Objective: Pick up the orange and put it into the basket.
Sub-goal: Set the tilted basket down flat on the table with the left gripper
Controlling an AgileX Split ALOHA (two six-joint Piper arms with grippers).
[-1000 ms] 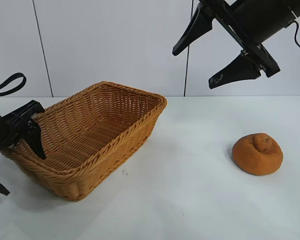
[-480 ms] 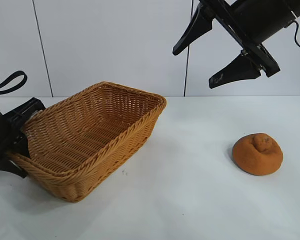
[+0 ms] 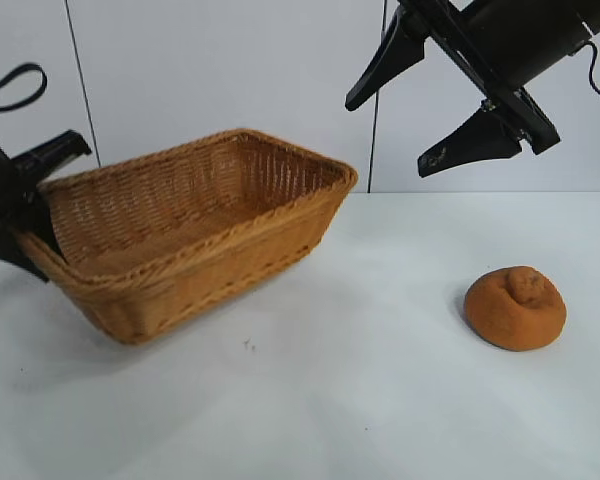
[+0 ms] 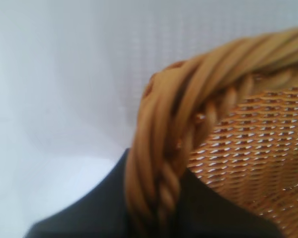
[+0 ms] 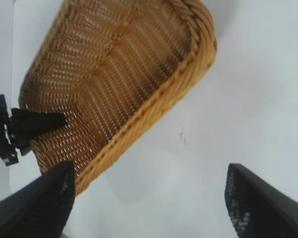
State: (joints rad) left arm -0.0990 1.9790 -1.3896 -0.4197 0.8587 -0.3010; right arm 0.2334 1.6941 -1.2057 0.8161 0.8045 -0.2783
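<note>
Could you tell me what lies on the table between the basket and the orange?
Nothing: the exterior view shows only bare white table between the basket and the orange.

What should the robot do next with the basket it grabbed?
Probably carry the basket toward the orange. The left tool is shut on the basket's rim and holds it tipped up off the table, while the orange sits far off at the right, untouched. The right tool hangs open high above.
</note>
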